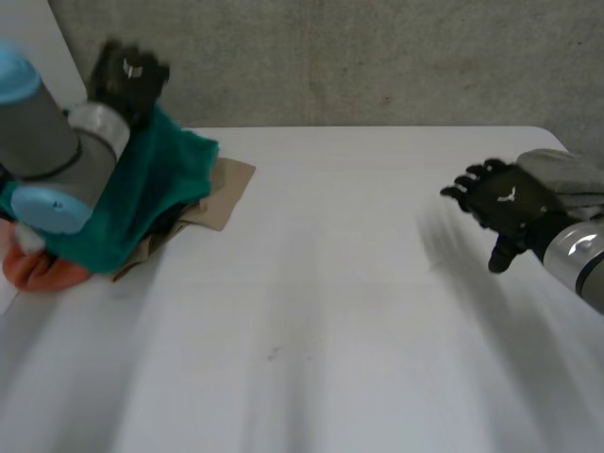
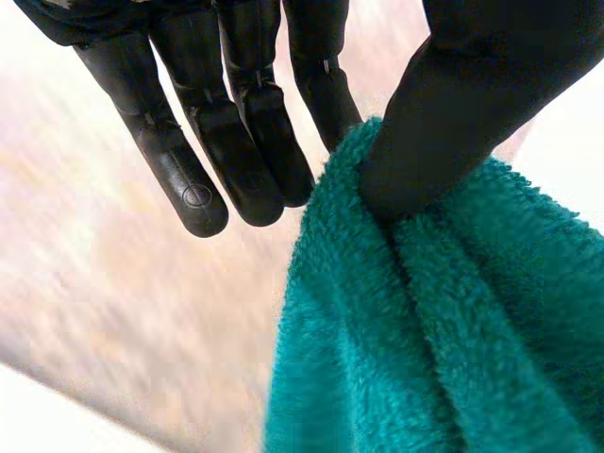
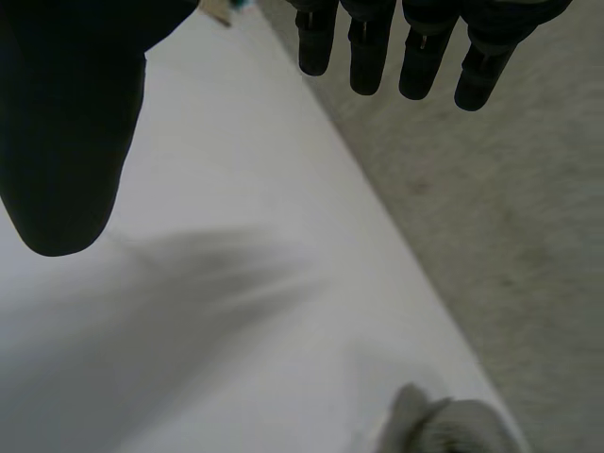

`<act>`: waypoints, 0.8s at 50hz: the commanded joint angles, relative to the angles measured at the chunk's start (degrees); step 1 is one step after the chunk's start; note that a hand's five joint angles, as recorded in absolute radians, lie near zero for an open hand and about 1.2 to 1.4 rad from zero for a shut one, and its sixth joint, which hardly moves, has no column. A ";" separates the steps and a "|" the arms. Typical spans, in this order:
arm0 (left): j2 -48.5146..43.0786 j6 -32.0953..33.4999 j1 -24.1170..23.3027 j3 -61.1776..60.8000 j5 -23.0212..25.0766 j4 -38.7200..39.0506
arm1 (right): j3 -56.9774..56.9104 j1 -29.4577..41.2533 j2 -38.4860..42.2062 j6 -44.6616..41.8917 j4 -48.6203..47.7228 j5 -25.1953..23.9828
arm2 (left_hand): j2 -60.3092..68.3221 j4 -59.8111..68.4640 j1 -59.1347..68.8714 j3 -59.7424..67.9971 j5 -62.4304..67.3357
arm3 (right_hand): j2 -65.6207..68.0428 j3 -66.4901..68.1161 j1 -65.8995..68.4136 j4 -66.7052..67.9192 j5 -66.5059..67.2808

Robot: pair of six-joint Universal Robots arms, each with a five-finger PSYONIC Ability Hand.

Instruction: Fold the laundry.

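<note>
left hand (image 1: 127,74) is up at the far left corner of the bench (image 1: 311,311) and it's got the teal towel (image 1: 156,184) pinched. in the left wrist view the thumb (image 2: 453,123) presses a bunched fold of the towel against one finger, while the other fingers (image 2: 193,179) stick out straight beside it, clear of the cloth. the towel hangs down from that pinch and drapes over a little pile. a tan cloth (image 1: 226,189) pokes out from under it on the side toward the middle of the bench, and an orange cloth (image 1: 42,269) sticks out at the near left edge, under the left arm. can't tell how much of the towel actually rests on the pile.

right hand (image 1: 505,206) is way over on the right side, well apart from the towel, hovering over bare bench. its fingers are relaxed and a bit spread, thumb apart from them, nothing in it. a grey cloth (image 1: 566,170) sits just behind it at the right edge of the bench.
</note>
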 commanded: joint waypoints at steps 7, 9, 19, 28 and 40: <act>18.58 -32.94 -20.88 -15.98 -1.70 0.64 | -5.00 -0.01 -7.51 15.46 0.09 2.46 | 11.57 11.52 14.84 12.05 13.85 | -2.23 -1.79 -2.75 -1.90 -2.52; 17.17 -34.72 -23.89 -17.04 -1.70 0.81 | -5.44 -0.09 -7.69 17.75 0.09 2.64 | 11.57 11.52 14.84 12.05 13.85 | -2.23 -1.79 -2.75 -1.90 -2.52; -4.98 -32.36 -32.77 -10.46 -16.37 -0.06 | -5.88 -0.01 -5.93 22.77 0.70 4.30 | -18.83 -18.88 -15.56 -18.36 -16.55 | -2.23 -1.79 -2.75 -1.90 -2.52; 5.55 -31.12 -32.78 -14.13 -17.00 -1.03 | -6.23 0.43 -2.33 22.50 2.90 4.31 | -51.15 -51.20 -47.88 -50.67 -48.87 | -2.23 -1.79 -2.75 -1.90 -2.52; 14.88 -25.68 -28.39 -32.94 -17.61 -3.23 | -9.57 1.57 1.89 10.21 14.85 -0.88 | -43.09 -43.14 -39.82 -42.61 -40.81 | -0.15 0.29 -0.67 0.18 -0.43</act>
